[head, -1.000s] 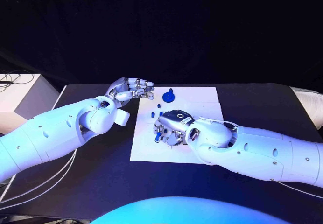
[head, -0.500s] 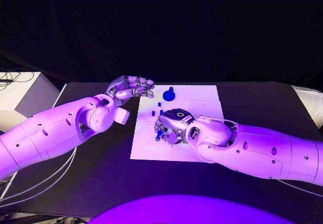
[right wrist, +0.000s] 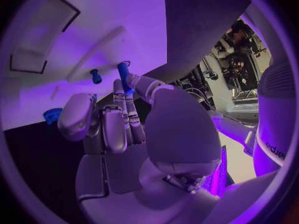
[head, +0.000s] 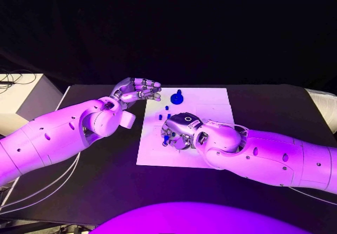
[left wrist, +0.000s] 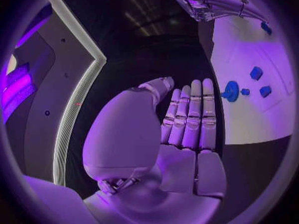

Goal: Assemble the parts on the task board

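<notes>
The white task board (head: pixel 211 105) lies mid-table with bare black table (head: pixel 98 175) around it. The left hand (head: pixel 135 91) hovers off the board's far-left corner, fingers loosely apart, empty, unchanged. The right hand (head: pixel 179 132) stays over the board's left part, pinching a blue peg (right wrist: pixel 124 73). A round blue part (head: pixel 176 99) sits at the far edge.

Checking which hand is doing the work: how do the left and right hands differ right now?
The left hand hovers off the task board's far left corner, holding nothing; the right hand sits low over the board, pinching a blue part. Left's fingers lie straight together; right's curl.
</notes>
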